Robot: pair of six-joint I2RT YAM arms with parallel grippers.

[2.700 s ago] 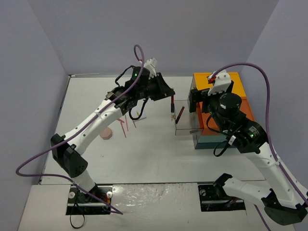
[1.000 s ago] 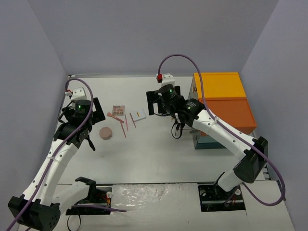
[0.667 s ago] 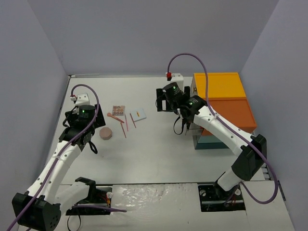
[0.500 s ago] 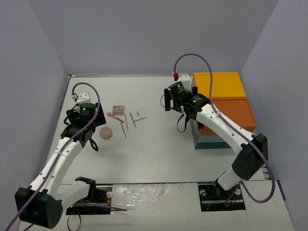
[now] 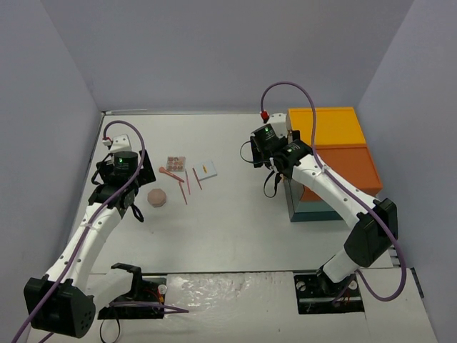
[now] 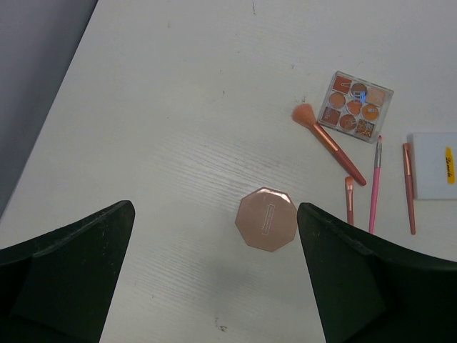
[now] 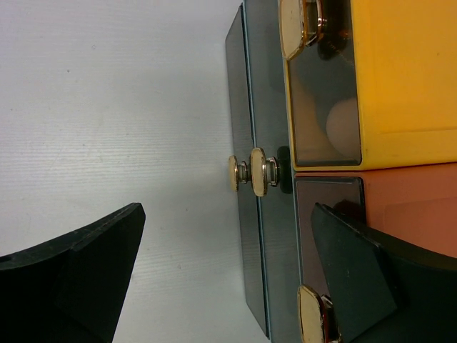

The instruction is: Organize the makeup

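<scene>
Left tool (image 6: 214,212): wide open and holding nothing. It hangs over the left part of the table (image 5: 228,214), near the left edge.
Left fingers (image 6: 64,279): dark, at both lower corners of the wrist view. They touch nothing.
Compact (image 6: 266,219): pink with eight sides, lying flat on the table. In the wrist view it is between the two fingers but well under them. Of all the makeup it is closest to the left edge and the near edge.
Palette (image 6: 355,107): a square with nine orange-brown pans, flat, farther toward the far edge than the compact.
Brush (image 6: 327,141): peach head just beside the palette, with the handle going slantwise toward the pencils.
Pencils (image 6: 373,187): three thin sticks, one pink and two red-brown. They lie almost parallel between the compact and the card.
Card (image 6: 432,166): white with a small yellow mark, flat, on the right of the group. One pencil is just beside its edge.
Right tool (image 7: 227,211): wide open, empty, in front of the box (image 5: 332,139).
Right fingers (image 7: 71,279): apart from the box, no contact.
Box: yellow, orange and teal, at the right edge near the far-right corner.
Knob (image 7: 246,173): gold, on a dark drawer front, seen between the right fingers and not gripped.
</scene>
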